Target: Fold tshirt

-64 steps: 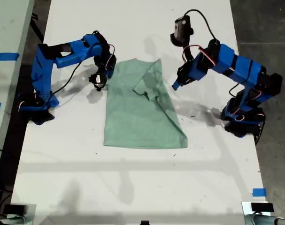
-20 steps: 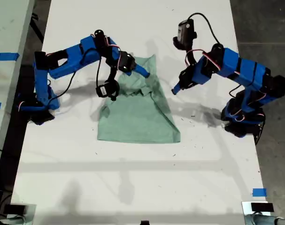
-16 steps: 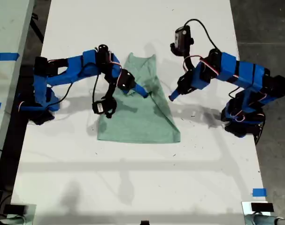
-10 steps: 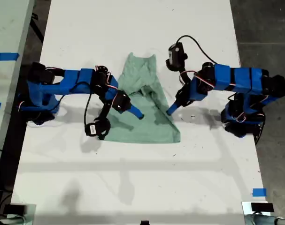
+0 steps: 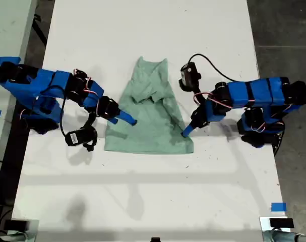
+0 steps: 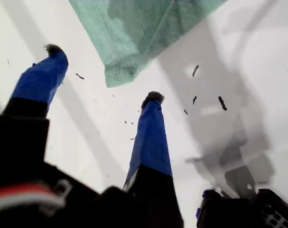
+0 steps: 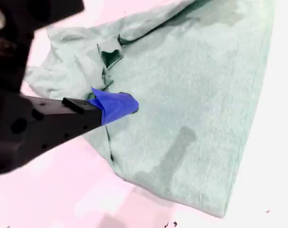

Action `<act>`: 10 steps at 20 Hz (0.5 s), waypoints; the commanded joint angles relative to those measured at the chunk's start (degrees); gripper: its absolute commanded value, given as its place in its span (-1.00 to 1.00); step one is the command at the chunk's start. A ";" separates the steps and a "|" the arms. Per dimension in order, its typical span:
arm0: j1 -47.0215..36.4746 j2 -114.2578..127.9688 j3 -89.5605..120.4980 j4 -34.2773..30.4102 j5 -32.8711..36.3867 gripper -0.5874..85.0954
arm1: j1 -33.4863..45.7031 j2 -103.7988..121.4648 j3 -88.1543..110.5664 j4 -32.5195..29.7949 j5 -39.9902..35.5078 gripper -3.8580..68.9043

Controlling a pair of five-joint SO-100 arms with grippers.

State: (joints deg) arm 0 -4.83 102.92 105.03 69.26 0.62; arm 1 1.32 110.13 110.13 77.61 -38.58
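Mint tshirt (image 5: 151, 117) half-folded | first claw (image 6: 103, 73) spread beside corner | second claw (image 7: 116, 106) also spread

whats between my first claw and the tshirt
Only bare white table with a few dark specks. The first wrist view shows my first claw open, the tshirt corner just ahead of it.

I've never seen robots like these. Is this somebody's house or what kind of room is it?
Probably a robot lab or workshop, not a home: two small blue arms are mounted on a bare white table, a tshirt lies between them, and blue tape marks the table.
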 commanded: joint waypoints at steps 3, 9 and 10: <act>0.00 4.31 3.43 -4.13 -1.23 -0.19 | -1.23 2.11 5.45 -5.89 4.48 0.06; -0.62 3.69 3.25 -4.22 -0.70 -0.21 | 0.09 -11.69 7.82 -15.12 5.45 0.01; -0.62 3.69 3.25 -4.13 -0.70 -0.22 | 0.18 -13.10 7.82 -16.26 5.54 0.00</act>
State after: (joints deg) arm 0 -4.83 104.24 109.07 65.83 0.18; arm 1 0.53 97.91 118.74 63.90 -33.49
